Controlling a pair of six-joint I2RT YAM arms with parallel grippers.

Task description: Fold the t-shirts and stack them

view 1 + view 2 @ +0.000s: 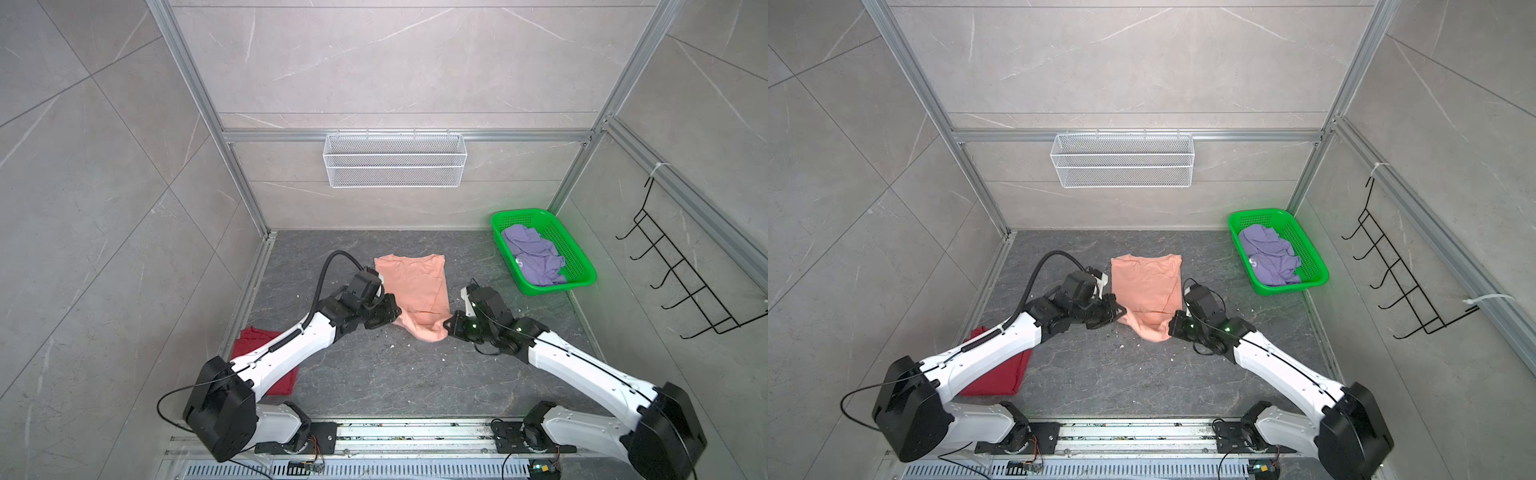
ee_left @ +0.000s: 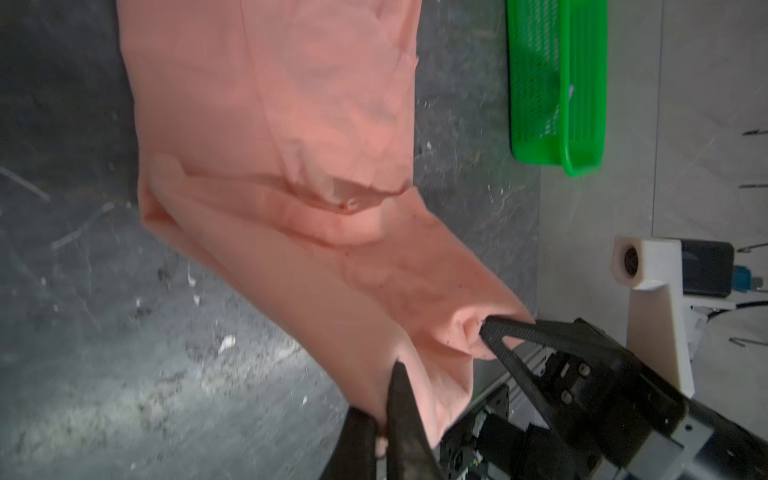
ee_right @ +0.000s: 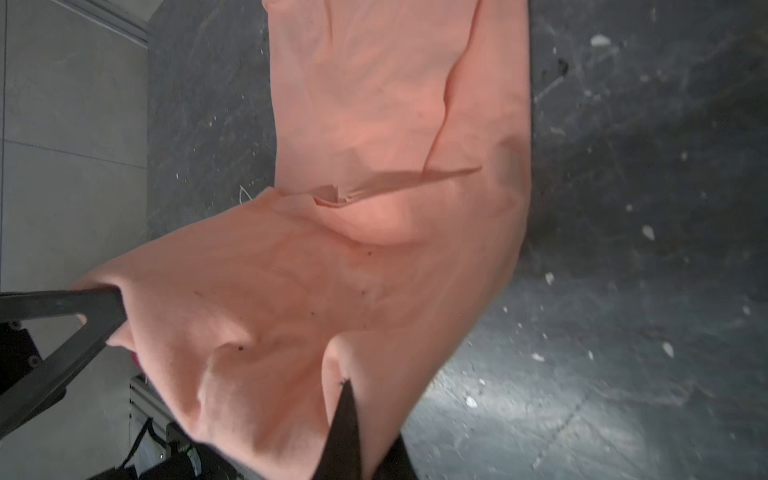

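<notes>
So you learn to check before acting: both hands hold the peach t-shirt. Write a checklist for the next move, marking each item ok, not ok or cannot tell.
1. Left hand shut on near edge of the peach t-shirt: ok.
2. Right hand shut on that same edge: ok.
3. Its far end flat on the table: ok.
4. Peach t-shirt apart from the green basket: ok.
5. Dark red t-shirt neatly folded: cannot tell, left arm covers part.
6. Lavender t-shirt folded: not ok, crumpled in the basket.
</notes>
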